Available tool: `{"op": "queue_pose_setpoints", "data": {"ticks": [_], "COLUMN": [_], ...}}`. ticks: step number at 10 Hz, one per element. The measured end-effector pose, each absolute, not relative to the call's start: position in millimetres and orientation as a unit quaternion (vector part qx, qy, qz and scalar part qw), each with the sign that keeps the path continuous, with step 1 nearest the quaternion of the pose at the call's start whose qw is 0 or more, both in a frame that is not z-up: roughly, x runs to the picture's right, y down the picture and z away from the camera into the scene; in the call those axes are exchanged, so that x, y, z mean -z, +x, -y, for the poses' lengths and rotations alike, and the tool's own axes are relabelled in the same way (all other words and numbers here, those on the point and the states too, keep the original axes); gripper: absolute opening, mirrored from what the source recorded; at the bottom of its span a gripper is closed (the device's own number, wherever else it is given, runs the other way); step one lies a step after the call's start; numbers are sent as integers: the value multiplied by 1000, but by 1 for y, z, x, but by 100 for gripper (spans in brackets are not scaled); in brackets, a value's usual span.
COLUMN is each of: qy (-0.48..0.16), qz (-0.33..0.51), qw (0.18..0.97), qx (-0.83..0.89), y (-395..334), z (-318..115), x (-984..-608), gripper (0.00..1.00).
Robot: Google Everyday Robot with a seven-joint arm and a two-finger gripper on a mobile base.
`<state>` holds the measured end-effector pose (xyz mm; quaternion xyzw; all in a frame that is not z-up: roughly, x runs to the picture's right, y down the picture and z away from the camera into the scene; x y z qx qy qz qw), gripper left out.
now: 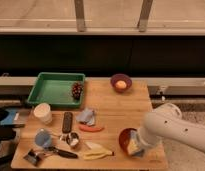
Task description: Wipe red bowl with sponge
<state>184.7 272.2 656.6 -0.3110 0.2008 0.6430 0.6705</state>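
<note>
The red bowl [126, 138] sits near the front right corner of the wooden table [131, 107]. My gripper [136, 148] reaches over the bowl from the right, at the end of my white arm [171, 131]. It is shut on the yellow sponge [131, 146]. The arm covers the bowl's right rim.
A green tray [51, 90] with a dark cluster [76, 90] stands back left. A purple bowl [121, 82] stands at the back. A white cup [43, 113], black remote [67, 121], blue cloth [87, 116], banana [96, 150] and blue cup [42, 138] lie left of the red bowl.
</note>
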Motion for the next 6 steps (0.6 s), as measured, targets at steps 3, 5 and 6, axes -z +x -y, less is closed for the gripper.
{"op": "queue_pose_setpoints", "data": {"ticks": [3,5,6], "qy": [-309,-312,-317], "qz": [-194,-178,-169], "qw": [662,678,692], "qx": [-655,-641,-627], "y": [191,160,137], "z": [-253,-243,-243], "x": [-677,-680,-676], "gripper": [0,0,0]}}
